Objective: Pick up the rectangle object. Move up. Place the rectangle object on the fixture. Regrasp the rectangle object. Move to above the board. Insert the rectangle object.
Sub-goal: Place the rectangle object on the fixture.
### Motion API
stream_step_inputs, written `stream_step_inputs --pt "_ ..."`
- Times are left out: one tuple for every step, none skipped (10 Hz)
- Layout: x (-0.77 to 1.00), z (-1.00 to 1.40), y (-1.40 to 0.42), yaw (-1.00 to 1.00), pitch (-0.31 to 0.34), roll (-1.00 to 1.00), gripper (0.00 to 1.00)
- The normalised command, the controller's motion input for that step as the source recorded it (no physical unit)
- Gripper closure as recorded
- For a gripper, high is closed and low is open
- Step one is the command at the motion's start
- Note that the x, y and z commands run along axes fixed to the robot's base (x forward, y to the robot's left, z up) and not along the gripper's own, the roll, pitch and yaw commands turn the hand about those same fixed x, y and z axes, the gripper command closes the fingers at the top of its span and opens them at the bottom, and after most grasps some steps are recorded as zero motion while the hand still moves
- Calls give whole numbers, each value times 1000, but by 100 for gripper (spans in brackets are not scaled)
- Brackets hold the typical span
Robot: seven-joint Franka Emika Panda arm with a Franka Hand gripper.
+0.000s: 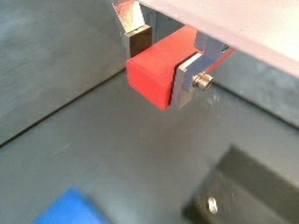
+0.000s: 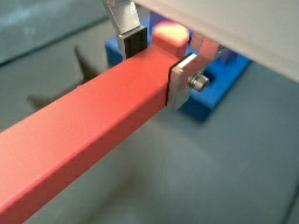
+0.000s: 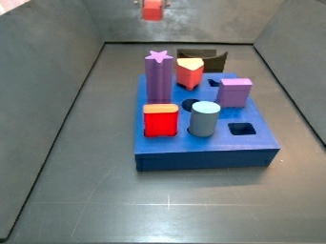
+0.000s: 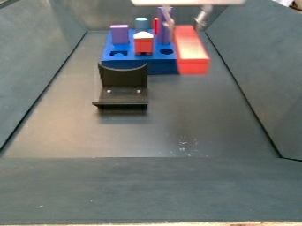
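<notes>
Gripper (image 2: 160, 61) high above the bench (image 3: 76, 152), at the top edge in both side views. Its silver fingers (image 1: 188, 77) pinch the rectangle object (image 2: 82, 127) across its width, near one end; the bar lies roughly level, clear of everything below. In a side view the rectangle object (image 4: 189, 48) hangs upper centre-right, just right of the board (image 4: 118, 60).

Board carries a purple star post (image 3: 158, 76), a red-orange heart (image 3: 190, 71), a purple block (image 3: 234, 91), a red cube (image 3: 159, 120) and a grey-blue cylinder (image 3: 204, 119).

Fixture (image 4: 122, 84) on the floor, left of centre, in front of the board.
</notes>
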Motion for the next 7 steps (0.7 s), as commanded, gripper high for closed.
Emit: stream_step_inputs --pt "1000 211 -245 11 -22 -1000 100" --pt "1000 161 -208 9 -9 -1000 100" --pt "1000 141 -177 6 1 -1000 100" --pt "1000 127 -155 4 9 -1000 100" --pt "1000 92 -112 -1 23 -1000 100" --pt "1000 78 -89 -5 31 -1000 100" --pt "1000 56 -58 -11 43 -1000 100"
